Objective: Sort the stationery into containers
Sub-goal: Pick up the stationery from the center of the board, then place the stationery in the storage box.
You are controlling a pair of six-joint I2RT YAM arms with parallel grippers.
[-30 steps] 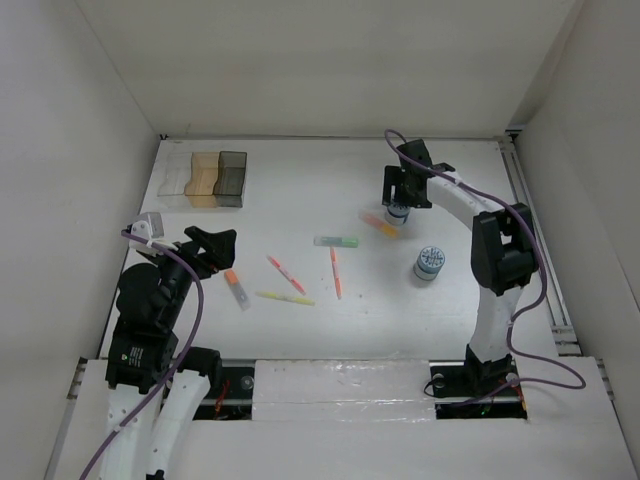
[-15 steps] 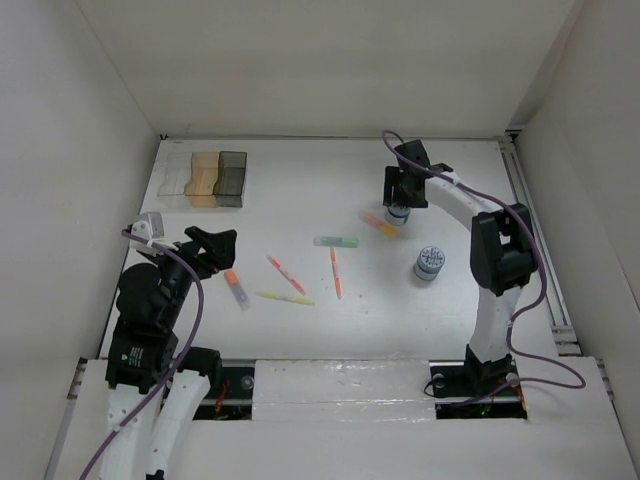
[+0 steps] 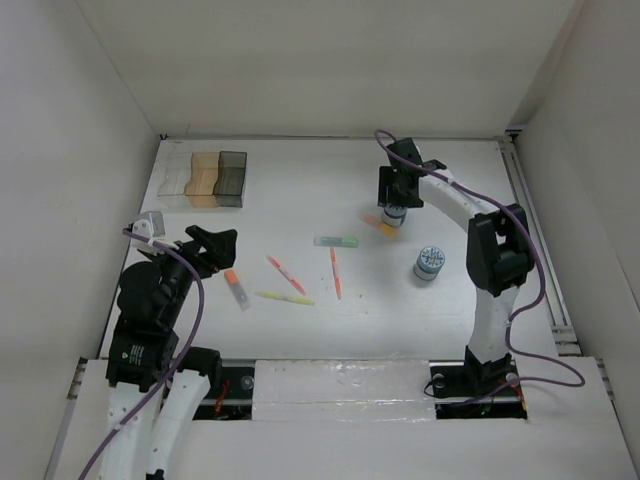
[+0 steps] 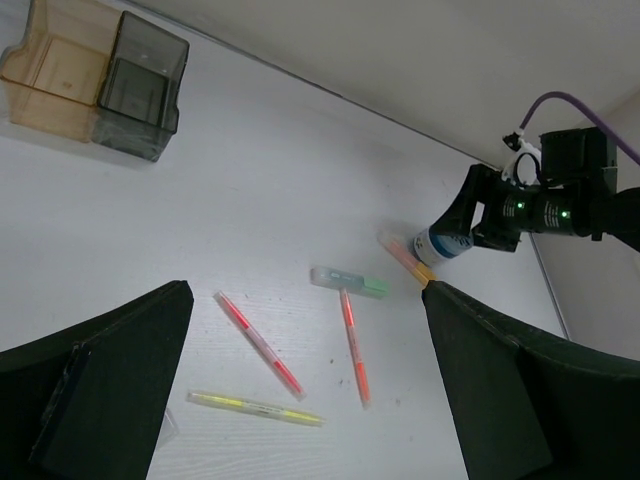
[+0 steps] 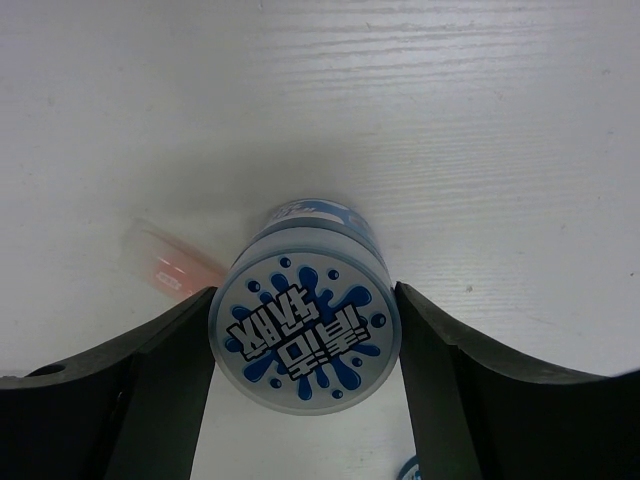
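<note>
My right gripper (image 3: pixel 394 208) is shut on a round blue-and-white jar (image 5: pixel 305 335), its fingers (image 5: pixel 165 370) pressed against both sides, held a little above the table at the back right. It also shows in the left wrist view (image 4: pixel 440 243). A second jar (image 3: pixel 429 263) stands to its front right. An orange-yellow marker (image 3: pixel 378 224) lies just below the held jar. A green-capped marker (image 3: pixel 336 241), an orange pen (image 3: pixel 336 272), a red pen (image 3: pixel 286 274), a yellow pen (image 3: pixel 284 298) and a short orange-capped marker (image 3: pixel 236 288) lie mid-table. My left gripper (image 3: pixel 212 245) is open and empty.
The three joined bins stand at the back left: clear (image 3: pixel 175 178), amber (image 3: pixel 204 178) and dark grey (image 3: pixel 231 178). White walls close in the table on the left, back and right. A rail runs along the right edge (image 3: pixel 535 230).
My right gripper has shifted slightly left and toward the back with the jar in it. The left arm and the loose pens have not moved.
</note>
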